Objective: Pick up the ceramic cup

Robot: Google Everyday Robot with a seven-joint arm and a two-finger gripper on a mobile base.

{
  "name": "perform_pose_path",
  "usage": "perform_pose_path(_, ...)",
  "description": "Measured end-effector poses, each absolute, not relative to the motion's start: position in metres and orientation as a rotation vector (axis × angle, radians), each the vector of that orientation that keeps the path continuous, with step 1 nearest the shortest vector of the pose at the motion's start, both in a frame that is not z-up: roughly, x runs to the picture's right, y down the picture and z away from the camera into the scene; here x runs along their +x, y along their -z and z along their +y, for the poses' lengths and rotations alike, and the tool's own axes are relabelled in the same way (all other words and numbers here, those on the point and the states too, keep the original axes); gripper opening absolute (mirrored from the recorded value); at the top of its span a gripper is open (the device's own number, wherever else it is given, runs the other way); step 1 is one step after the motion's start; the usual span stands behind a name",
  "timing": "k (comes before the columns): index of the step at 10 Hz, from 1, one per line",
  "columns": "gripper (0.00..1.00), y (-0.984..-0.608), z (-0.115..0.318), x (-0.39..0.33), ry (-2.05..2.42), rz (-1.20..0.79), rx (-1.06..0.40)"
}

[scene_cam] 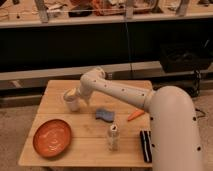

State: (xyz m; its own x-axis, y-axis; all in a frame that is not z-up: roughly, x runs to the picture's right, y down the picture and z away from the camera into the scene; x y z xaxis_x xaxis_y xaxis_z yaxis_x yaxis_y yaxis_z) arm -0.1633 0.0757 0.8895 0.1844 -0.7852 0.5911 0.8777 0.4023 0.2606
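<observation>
The ceramic cup (71, 102) is small and off-white. It stands upright on the wooden table (90, 147) near its back left. My gripper (75, 94) is at the cup's rim on its right side, at the end of the white arm (120, 92) that reaches in from the right. The arm's end hides part of the cup's right edge.
An orange plate (52, 137) lies at the front left. A blue sponge (105, 115) and an orange carrot-like piece (135, 115) lie mid-table. A pale-capped shaker bottle (113, 137) stands near the front. A black object (145, 145) lies at the front right. Dark shelving runs behind the table.
</observation>
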Motion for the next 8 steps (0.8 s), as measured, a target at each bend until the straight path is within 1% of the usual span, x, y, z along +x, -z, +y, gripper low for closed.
perform_pose_path(8, 0.80, -0.8921, 0.0780, -0.1625, 1.184, -0.742, -0.149)
